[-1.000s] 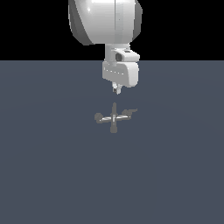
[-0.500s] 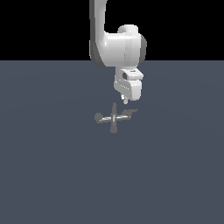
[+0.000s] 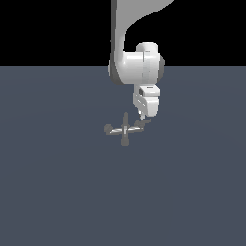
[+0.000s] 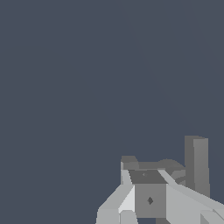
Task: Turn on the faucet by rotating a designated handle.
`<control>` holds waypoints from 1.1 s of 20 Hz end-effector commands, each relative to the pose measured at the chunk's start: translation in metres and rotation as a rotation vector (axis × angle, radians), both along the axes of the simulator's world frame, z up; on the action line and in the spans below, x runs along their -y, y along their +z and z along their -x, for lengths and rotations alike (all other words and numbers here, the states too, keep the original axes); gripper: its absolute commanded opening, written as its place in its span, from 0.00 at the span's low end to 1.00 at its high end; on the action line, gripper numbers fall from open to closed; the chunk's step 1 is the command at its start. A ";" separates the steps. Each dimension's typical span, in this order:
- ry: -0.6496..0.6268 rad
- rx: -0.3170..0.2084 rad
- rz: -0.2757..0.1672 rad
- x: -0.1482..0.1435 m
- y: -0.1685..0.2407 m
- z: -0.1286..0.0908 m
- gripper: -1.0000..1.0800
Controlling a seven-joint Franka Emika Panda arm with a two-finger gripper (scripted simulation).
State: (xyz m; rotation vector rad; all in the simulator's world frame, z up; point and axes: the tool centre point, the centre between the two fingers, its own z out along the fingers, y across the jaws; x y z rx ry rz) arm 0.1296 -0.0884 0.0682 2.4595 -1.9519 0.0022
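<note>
**Gripper down at the faucet's handle**

In the exterior view I see the faucet (image 3: 124, 129) standing on the dark grey floor (image 3: 53, 192), near the middle of it and far from every edge. Going from the exterior view's left, I first meet the arm with a round knob (image 3: 108, 129), then the pale centre with a thin stem going up and another coming toward the camera, and then the handle (image 3: 140, 125), which points to the exterior view's right.

The white robot arm (image 3: 137, 65) comes down from above, and its gripper (image 3: 142, 118) sits right at the tip of the handle. I cannot tell if it touches. I also cannot tell if the fingers are spread or closed, because they are too small here.

In the wrist view I see grey angular blocks (image 4: 151, 192) very close to the camera, and I cannot say surely which part they are.
</note>
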 end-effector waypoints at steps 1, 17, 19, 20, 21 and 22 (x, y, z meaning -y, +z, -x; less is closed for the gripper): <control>-0.016 0.000 -0.001 0.004 -0.005 -0.004 0.00; -0.026 0.000 -0.002 0.018 -0.007 0.004 0.00; -0.026 0.000 -0.002 0.025 -0.007 0.009 0.00; -0.026 0.000 -0.002 0.028 -0.007 0.012 0.00; -0.026 0.000 -0.002 0.031 -0.007 0.015 0.00; -0.026 0.000 -0.002 0.031 -0.007 0.015 0.00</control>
